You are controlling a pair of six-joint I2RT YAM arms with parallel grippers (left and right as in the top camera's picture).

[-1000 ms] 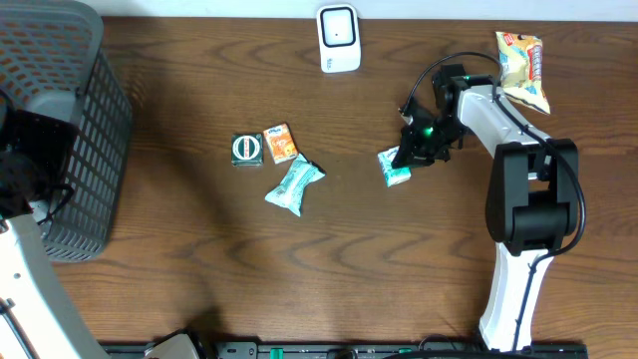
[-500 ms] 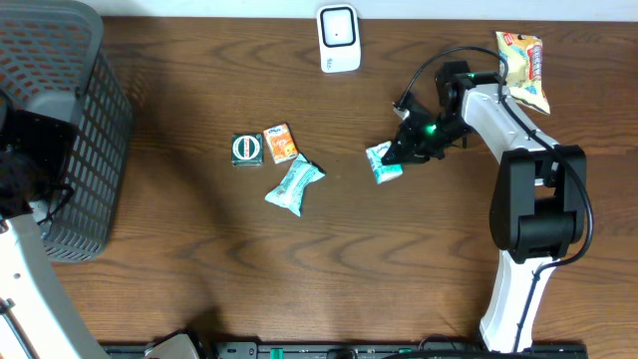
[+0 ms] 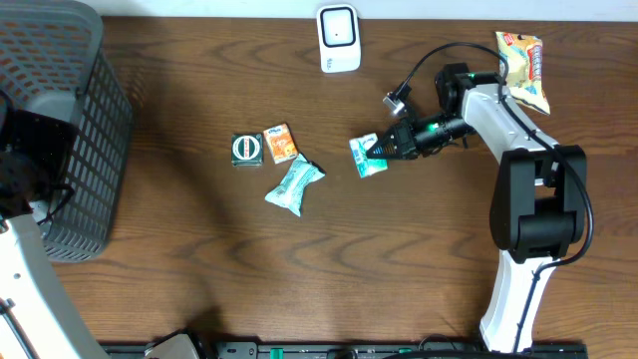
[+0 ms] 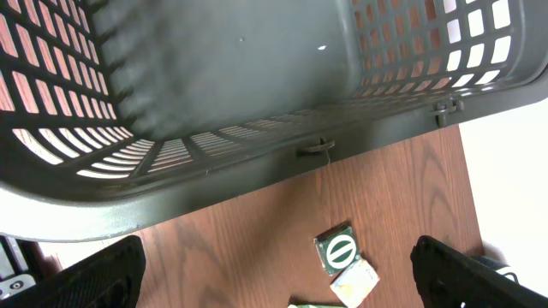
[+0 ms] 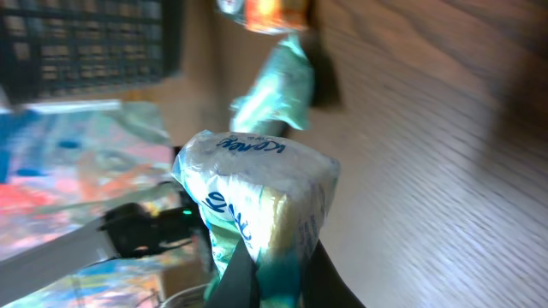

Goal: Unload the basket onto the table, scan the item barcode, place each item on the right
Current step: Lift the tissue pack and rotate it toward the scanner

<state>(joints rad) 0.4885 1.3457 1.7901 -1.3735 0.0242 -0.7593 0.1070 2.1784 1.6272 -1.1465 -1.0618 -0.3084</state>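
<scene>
My right gripper [image 3: 386, 148] is shut on a teal-and-white snack packet [image 3: 367, 157], held just above the table right of centre. In the right wrist view the packet [image 5: 257, 192] sticks up between the dark fingers [image 5: 235, 278], pinched at its lower end by my right gripper [image 5: 278, 272]. The white barcode scanner [image 3: 338, 38] stands at the table's far edge, up and to the left of the packet. My left gripper [image 4: 278, 278] hangs open over the basket's rim with nothing between its fingers.
A dark mesh basket [image 3: 70, 150] fills the left side. A green round-logo packet [image 3: 246, 149], an orange packet [image 3: 281, 143] and a teal packet [image 3: 295, 183] lie left of centre. A yellow chip bag [image 3: 523, 68] lies at the far right.
My right gripper has carried the teal-and-white packet leftwards, off the table surface, and the wrist has turned. The left arm has not moved.
</scene>
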